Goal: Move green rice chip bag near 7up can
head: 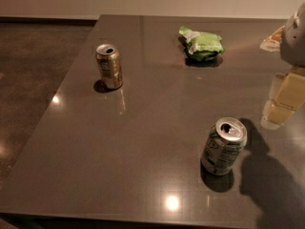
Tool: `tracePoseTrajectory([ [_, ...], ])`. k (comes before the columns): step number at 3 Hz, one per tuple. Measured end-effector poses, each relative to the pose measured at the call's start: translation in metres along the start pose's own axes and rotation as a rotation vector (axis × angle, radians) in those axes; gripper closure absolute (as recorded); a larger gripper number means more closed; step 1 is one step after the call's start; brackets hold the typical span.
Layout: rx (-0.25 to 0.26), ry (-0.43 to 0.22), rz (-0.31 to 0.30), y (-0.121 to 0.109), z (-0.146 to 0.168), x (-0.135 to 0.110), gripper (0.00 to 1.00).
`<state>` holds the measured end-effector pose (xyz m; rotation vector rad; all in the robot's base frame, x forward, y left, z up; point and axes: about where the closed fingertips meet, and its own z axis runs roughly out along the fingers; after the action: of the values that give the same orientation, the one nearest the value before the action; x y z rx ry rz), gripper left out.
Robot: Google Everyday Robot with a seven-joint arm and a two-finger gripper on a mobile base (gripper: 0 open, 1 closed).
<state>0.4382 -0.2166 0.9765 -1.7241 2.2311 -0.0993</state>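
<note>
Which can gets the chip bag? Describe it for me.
On the grey table, look at the near right part, by the hand at the right edge. The green can there is dark green and white, silver-topped; the gold-brown can stands far left.

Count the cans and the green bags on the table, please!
Cans: 2, the gold can and the 7up can.
Green bags: 1, the chip bag.
Total: 3.
The gripper is at the right edge of the view, touching none of them.
</note>
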Motion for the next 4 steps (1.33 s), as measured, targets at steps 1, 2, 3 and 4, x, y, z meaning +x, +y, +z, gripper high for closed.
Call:
tracePoseTrajectory([
  [1,0.000,0.000,0.000,0.000,0.000,0.000,0.00],
  [2,0.012,-0.013,0.009,-0.004,0.000,-0.003,0.00],
  [3,0.031,-0.048,0.033,-0.021,0.005,-0.010,0.00],
  [4,0.047,-0.084,0.057,-0.050,0.017,-0.017,0.00],
])
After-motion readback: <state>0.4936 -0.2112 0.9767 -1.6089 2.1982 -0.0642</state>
